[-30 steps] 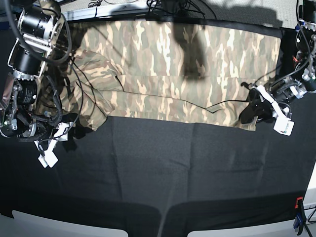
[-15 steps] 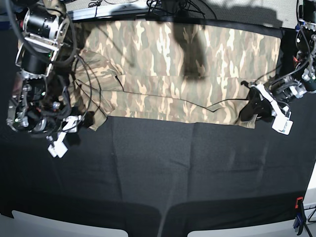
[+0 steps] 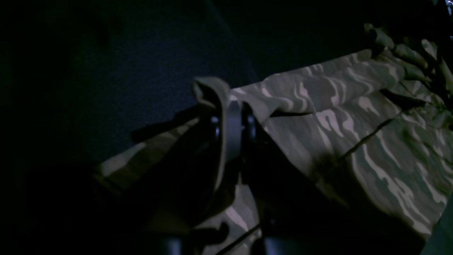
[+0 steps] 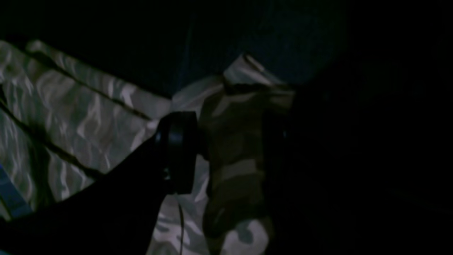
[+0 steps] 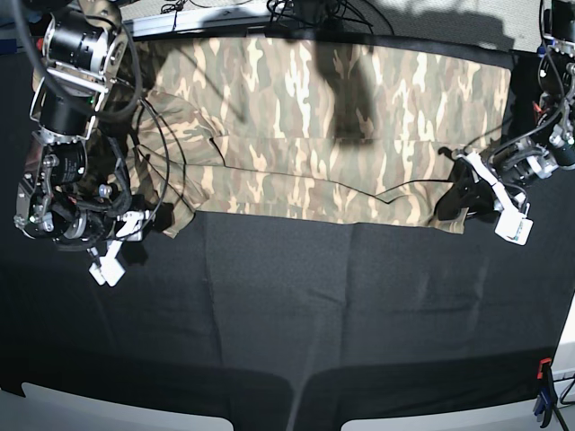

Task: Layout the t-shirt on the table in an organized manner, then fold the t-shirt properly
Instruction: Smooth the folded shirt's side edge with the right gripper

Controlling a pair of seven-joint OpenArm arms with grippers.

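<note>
The camouflage t-shirt (image 5: 314,117) lies spread in a long band across the far half of the black table (image 5: 341,305), with a bunched sleeve at its left end. My left gripper (image 5: 460,196) is shut on the shirt's near right corner. In the left wrist view a fold of t-shirt (image 3: 354,124) cloth stands up pinched in the left gripper (image 3: 231,117). My right gripper (image 5: 151,224) is at the near left corner. In the right wrist view the right gripper (image 4: 230,141) stands open, with a flap of the t-shirt (image 4: 88,117) lying between its fingers.
A red and blue clamp (image 5: 543,395) grips the table's near right edge. Light corners (image 5: 108,409) show along the front edge. Cables (image 5: 296,13) hang behind the shirt's far edge, and both arms' bases crowd the far left and far right.
My right arm has swung from the bare cloth left of the shirt in to its near left corner, still open. The left gripper and the shirt's right end have stayed put.
</note>
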